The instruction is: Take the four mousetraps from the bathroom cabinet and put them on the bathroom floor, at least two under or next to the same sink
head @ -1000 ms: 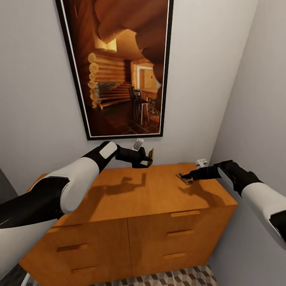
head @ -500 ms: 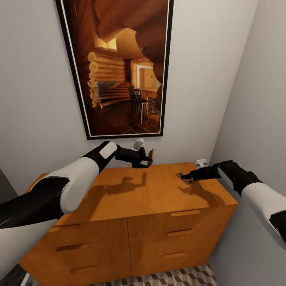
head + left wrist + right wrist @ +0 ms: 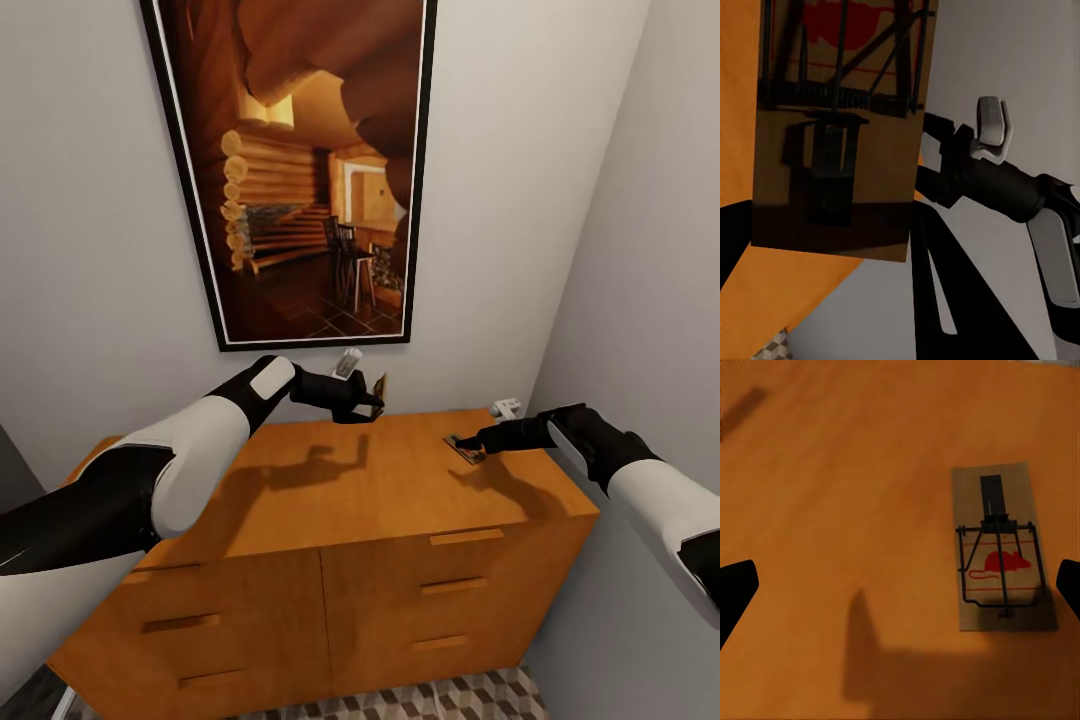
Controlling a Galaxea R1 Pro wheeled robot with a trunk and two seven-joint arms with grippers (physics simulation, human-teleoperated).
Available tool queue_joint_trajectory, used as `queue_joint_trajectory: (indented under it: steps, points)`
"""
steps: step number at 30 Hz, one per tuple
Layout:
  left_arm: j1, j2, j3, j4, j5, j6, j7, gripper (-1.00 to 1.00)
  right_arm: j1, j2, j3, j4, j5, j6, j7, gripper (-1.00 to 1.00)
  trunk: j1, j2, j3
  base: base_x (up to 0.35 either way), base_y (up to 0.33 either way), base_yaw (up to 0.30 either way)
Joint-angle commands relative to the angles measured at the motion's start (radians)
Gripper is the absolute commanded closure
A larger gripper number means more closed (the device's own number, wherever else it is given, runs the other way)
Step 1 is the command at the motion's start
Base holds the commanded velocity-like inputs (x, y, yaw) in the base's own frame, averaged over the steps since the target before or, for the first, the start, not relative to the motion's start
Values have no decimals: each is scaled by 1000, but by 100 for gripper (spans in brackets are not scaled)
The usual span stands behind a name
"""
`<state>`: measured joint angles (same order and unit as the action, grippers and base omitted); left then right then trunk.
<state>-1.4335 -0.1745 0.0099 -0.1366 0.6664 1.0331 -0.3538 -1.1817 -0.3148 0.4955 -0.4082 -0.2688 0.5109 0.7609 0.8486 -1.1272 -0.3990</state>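
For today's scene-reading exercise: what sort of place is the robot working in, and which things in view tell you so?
Probably a narrow corner of a home, though which room is unclear: a low orange-brown wooden cabinet stands against pale walls, a large framed picture hangs above it, and cube-pattern floor tiles show at its foot.

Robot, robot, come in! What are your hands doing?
Left gripper holding brown wooden mousetrap. Right gripper open over second trap on orange-brown cabinet. Nothing blocking.
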Motion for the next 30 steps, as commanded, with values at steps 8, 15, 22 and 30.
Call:
queue_joint_trajectory:
  steps: [8, 15, 22, 30]
  points:
    - [-1, 0, 1, 0, -13, 1, -11, 100, -1, -1, 7, -1, -10, 1, -2, -100, 0, -1, -1, 0, 0, 0]
    - [-1, 0, 1, 0, -13, 1, -10, 100, -1, -1, 7, -1, -10, 0, -2, -100, 0, -1, -1, 109, -93, 0]
    - [-1, 0, 1, 0, -13, 1, -10, 100, -1, 0, 9, -1, -10, 0, -2, -100, 0, -1, -1, 147, -136, 0]
    - [-1, 0, 1, 0, -13, 1, -10, 100, -1, 0, 12, -1, -9, 0, -2, -100, 0, -1, -1, 19, -18, 0]
